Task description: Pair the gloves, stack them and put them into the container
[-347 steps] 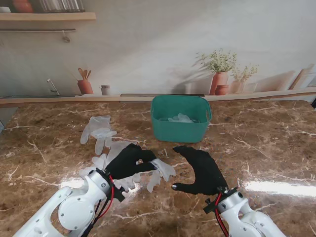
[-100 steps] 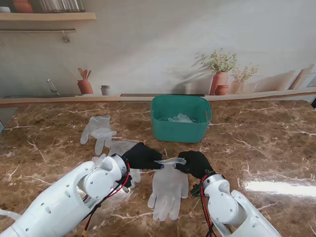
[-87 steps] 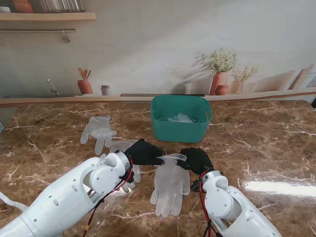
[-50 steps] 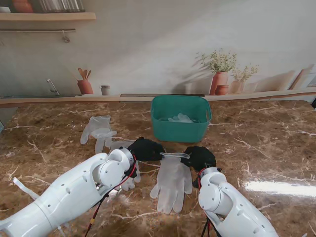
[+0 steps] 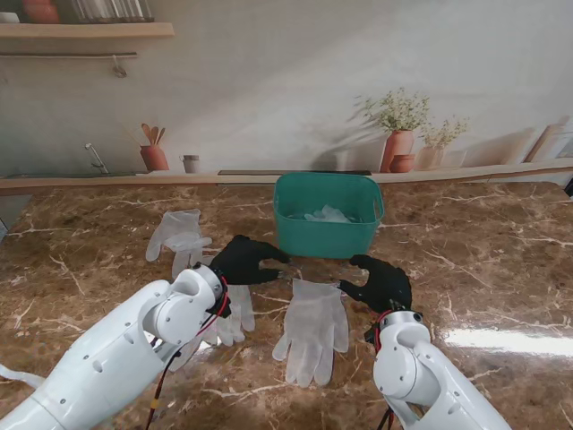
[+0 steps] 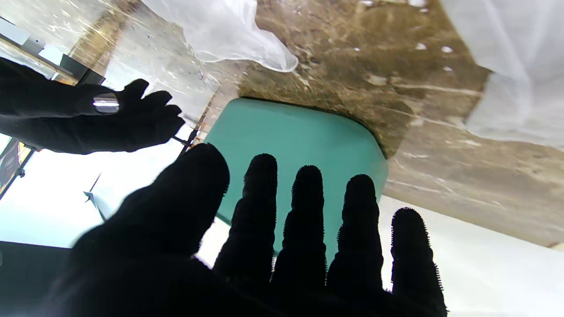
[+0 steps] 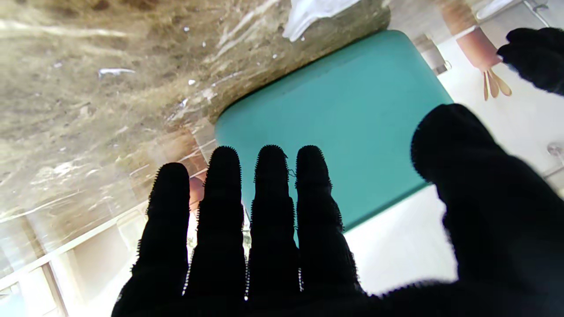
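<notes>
Brown marble tabletop carries a teal container at upper centre of the stand view, with pale gloves inside. Translucent glove pair lies flat at lower centre, long axis running nearer-farther, fingertips toward me, cuff toward the container. Loose gloves lie at centre left. Left hand and right hand flank the cuff, fingers released and spread, holding nothing. Wrist views show the container's outer wall beyond the fingers

Glossy marble-look table, translucent filmy gloves, matt plastic container
</notes>
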